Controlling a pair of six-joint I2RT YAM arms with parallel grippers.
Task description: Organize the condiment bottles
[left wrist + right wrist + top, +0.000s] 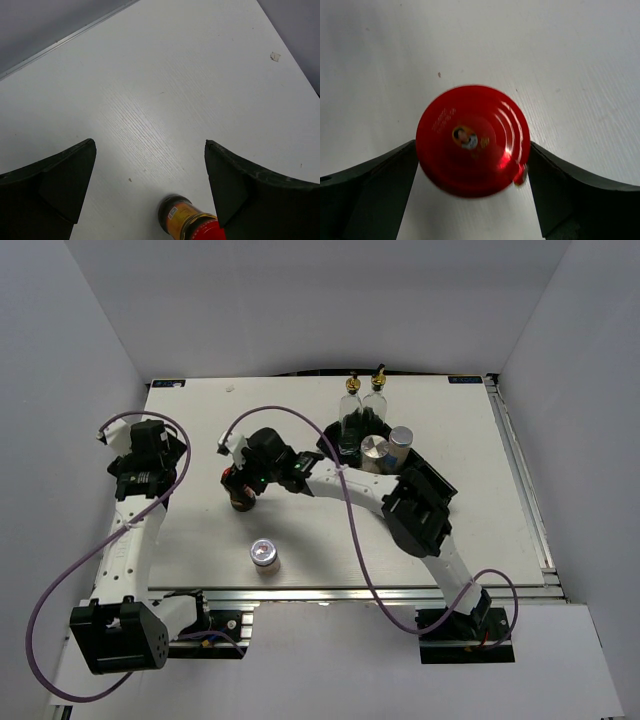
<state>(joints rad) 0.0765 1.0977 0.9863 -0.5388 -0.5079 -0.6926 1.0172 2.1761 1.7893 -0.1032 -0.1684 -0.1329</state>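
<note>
A white bench (480, 490) fills the overhead view, with two white and black arms mounted at its near edge.

The right arm (420, 510) rises from its base at the near right, bends at the elbow and reaches left across the middle of the bench. Its end effector (472, 167) points down with its fingers open on either side of the red-lidded jar (472, 140), starting to close but not yet gripping it. The jar stands upright, left of the bench's centre.

The left arm (135, 530) stands along the left edge, folded at the wrist. Its end effector (150, 150) is spread wide over bare bench and holds nothing; the jar shows at the near edge of its camera view.

A black tray (335, 440) sits at the far centre. In it stand two tall clear glass bottles (350, 408) (376, 403) with gold tops, side by side, and two silver-capped shakers (376, 450) (401, 437) just nearer.

A third shaker (264, 554) stands alone near the front edge, nearer than the jar.
</note>
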